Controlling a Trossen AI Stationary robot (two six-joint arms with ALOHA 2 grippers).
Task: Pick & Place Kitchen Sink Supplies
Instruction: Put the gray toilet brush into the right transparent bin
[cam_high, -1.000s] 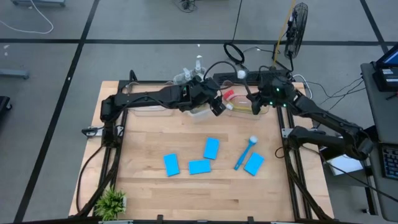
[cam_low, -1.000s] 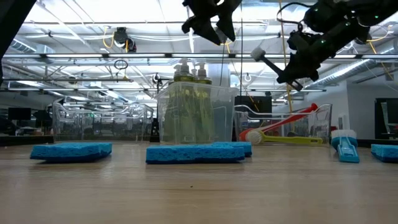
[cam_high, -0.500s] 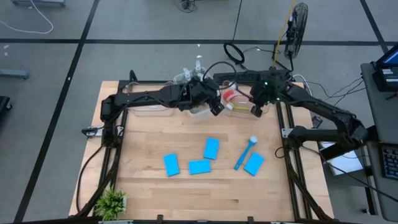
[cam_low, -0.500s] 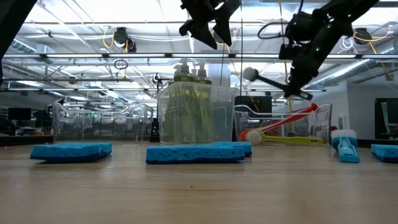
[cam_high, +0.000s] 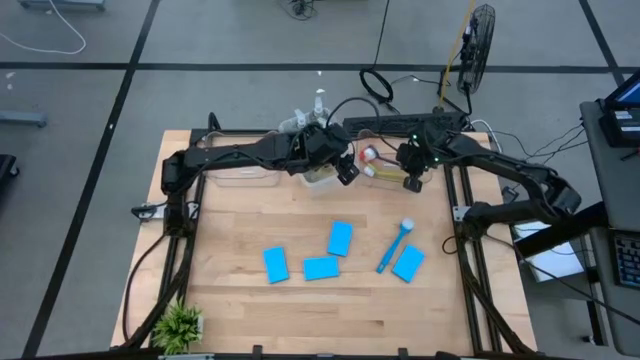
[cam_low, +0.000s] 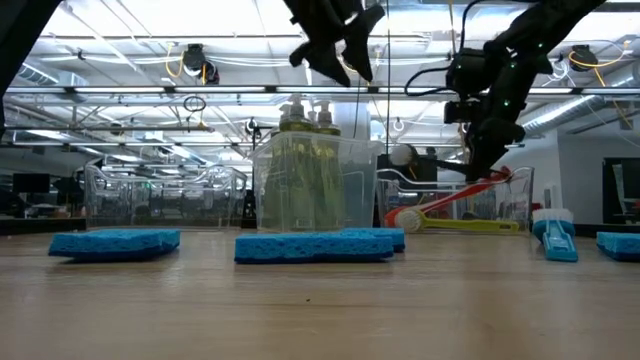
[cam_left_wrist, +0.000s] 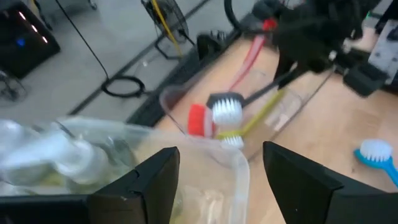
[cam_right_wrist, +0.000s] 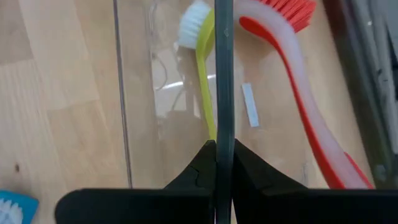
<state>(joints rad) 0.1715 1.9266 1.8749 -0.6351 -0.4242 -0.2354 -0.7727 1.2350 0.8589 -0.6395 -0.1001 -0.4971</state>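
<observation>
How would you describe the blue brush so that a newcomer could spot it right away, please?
Start at the wooden table and look to its right half, below the clear tub holding the red and yellow-green brushes. The blue brush lies flat on the bare wood beside the rightmost sponge. Unlike the other brushes, it is outside the tub, blue-handled, with a white head.
</observation>
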